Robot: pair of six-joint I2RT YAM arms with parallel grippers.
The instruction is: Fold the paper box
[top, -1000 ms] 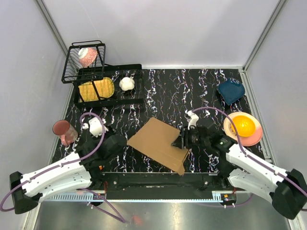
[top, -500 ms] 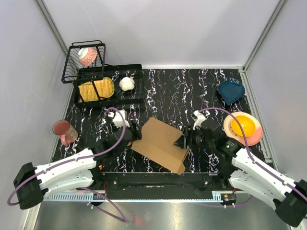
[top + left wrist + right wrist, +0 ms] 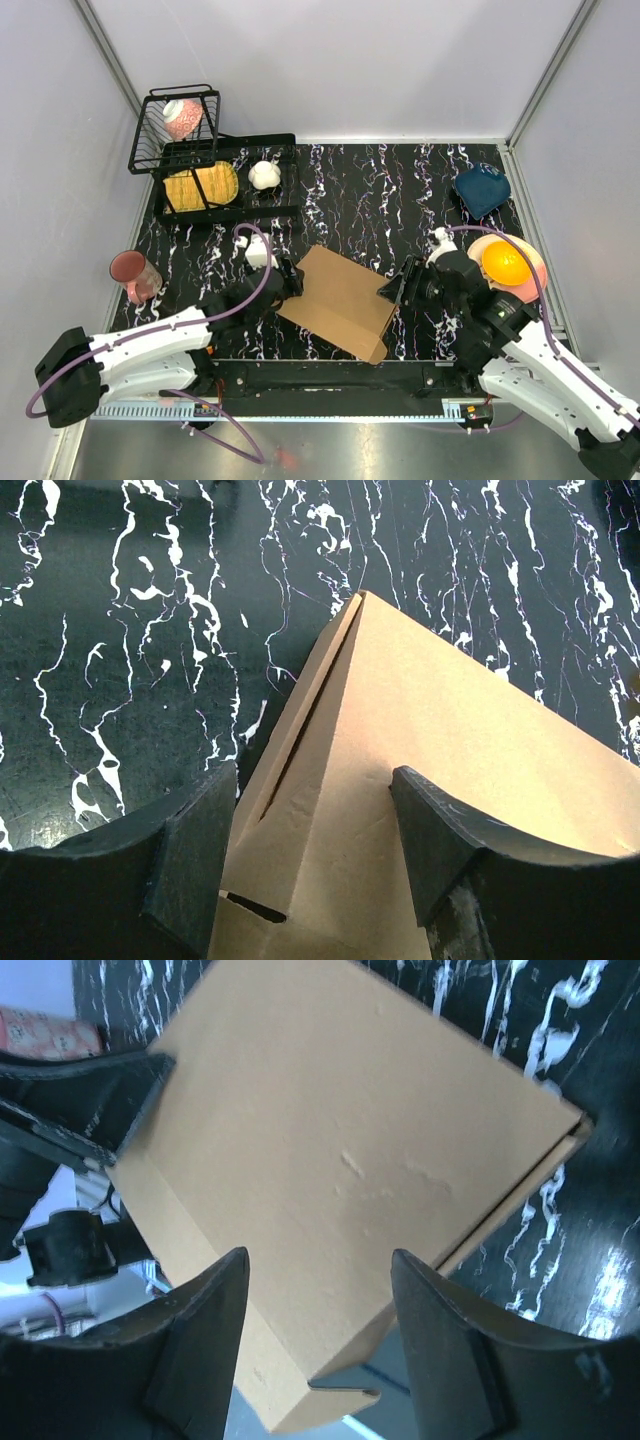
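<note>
**Position.** The box (image 3: 338,300) lies flat on the tabletop (image 3: 400,190), lower centre of the top view, turned at an angle. It lies between the two arms, with its near corner close to the tabletop's front edge.

**Grippers.** The left gripper (image 3: 290,281) stands at the box's left corner. In its wrist view the fingers (image 3: 195,850) are spread, with the corner between them and the cardboard reaching both. It is open and holds nothing. The right gripper (image 3: 397,292) stands at the box's right edge. Its wrist view shows both fingers apart above the brown top panel, so it is also open and holds nothing.

**Condition of box.** The top panel is down and the body reads as a shallow box with its front flap not tucked in. A dark slit (image 3: 300,730) runs along the side wall near the left corner. A small tab (image 3: 345,1392) shows at the bottom corner in the right wrist view. Whether the side flaps are fully seated cannot be told.

**Step in hand (judgement).** The fold appears to be still under way, with both grippers open at the box.

**Next move (judgement).** If the slit marks an unseated flap, one gripper should steady the far side while the other presses the wall inward. Otherwise the front flap can be tucked in.
</note>
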